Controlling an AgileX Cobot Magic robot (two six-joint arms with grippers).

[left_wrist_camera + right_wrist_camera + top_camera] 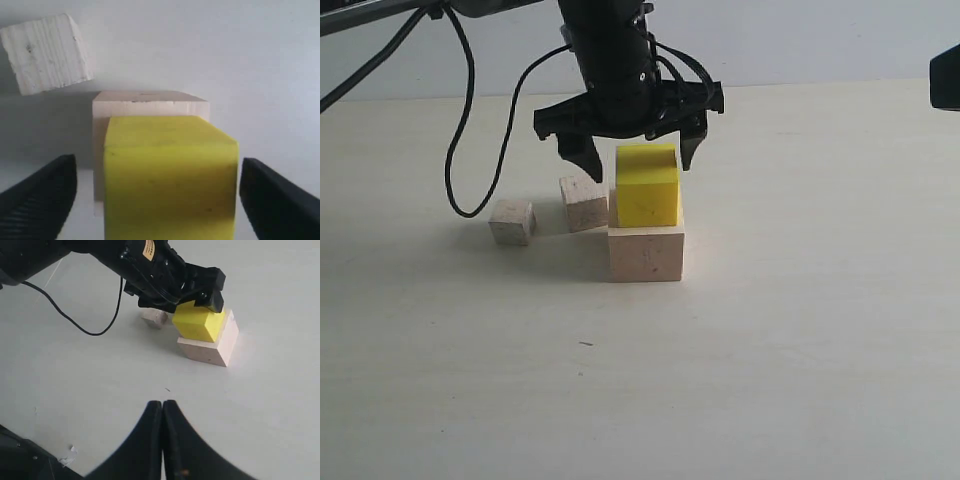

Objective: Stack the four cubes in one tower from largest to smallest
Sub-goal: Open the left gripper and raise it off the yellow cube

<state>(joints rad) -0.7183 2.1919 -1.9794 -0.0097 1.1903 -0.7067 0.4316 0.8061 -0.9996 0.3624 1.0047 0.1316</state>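
Note:
The bright yellow cube point(647, 188) stands on the large pale wood cube point(646, 253), set a little toward its far-left side. My left gripper point(636, 160) is open and straddles the yellow cube's point(170, 180) upper part, with a gap on each side between its fingers point(42, 195) and the cube. Two small pale wood cubes lie on the table to the left: one point(584, 203) close beside the stack, the other point(512, 222) farther left. My right gripper point(162, 407) is shut and empty, hovering over bare table well short of the stack point(207, 337).
A black cable point(470, 150) hangs from the left arm and loops in the air to the left of the small cubes. Part of the right arm point(946, 75) shows at the right edge. The pale table point(770, 380) lies bare in front.

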